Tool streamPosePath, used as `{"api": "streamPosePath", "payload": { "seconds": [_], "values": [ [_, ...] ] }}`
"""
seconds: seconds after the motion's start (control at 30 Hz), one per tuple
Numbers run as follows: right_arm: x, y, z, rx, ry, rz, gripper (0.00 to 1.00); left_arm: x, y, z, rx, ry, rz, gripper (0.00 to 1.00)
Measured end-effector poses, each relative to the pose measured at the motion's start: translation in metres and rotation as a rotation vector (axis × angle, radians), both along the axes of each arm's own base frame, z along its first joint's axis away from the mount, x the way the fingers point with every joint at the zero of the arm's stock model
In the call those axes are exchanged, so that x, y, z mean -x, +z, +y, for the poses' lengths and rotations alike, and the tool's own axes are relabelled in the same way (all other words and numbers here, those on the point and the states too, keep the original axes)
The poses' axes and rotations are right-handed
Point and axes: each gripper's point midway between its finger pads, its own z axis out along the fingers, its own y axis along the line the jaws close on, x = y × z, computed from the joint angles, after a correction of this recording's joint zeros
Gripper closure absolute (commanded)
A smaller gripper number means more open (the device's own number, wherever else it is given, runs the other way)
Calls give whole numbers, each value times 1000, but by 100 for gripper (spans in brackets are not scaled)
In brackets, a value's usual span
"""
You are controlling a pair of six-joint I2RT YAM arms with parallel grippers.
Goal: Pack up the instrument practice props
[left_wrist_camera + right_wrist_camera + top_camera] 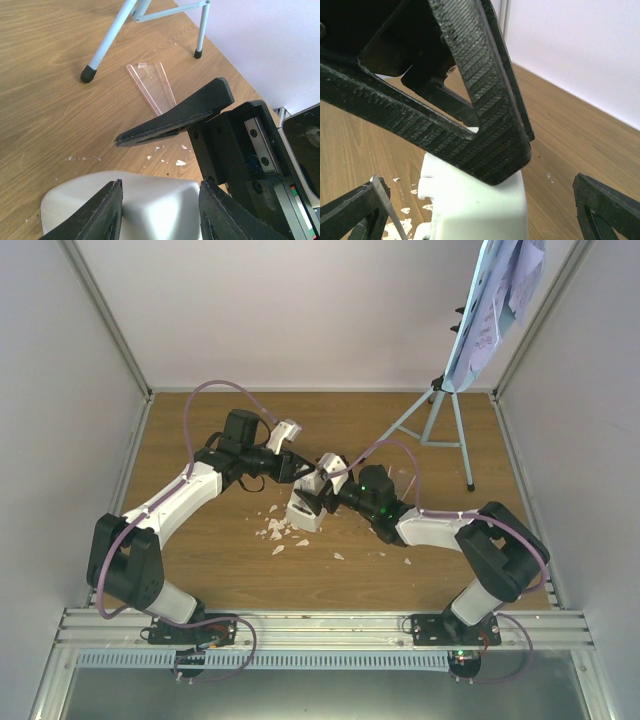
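White walls (300, 310) box in a wooden worktop (200, 430), and both arms meet at its middle over the metronome (305, 512). The left tool (160, 192) is partly closed, its fingers pressed to either side of the white body, apparently to steady it on the worktop. The right tool (475, 190) stands wide and holds nothing. Its fingers flank the same body from the opposite side, likely ready to take it over or free to fetch something else. The clear cover (152, 87) lies flat and apart, near the feet of the stand (440, 415), so the metronome seems to need capping yet. The stand is upright at the right rear with the sheets (495, 310) on its tray, untouched. Crumbs (275, 532) litter the wood beside the metronome.
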Motion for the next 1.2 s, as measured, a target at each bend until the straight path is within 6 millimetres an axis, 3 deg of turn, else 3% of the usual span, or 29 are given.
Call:
{"api": "streamPosePath", "payload": {
  "seconds": [0.47, 1.2],
  "values": [
    [-9, -1, -7, 2, -73, 3, 0, 0, -2, 1, -9, 7, 5, 55],
    [-5, -9, -12, 9, -82, 8, 0, -1, -3, 2, -17, 14, 6, 55]
  ]
}}
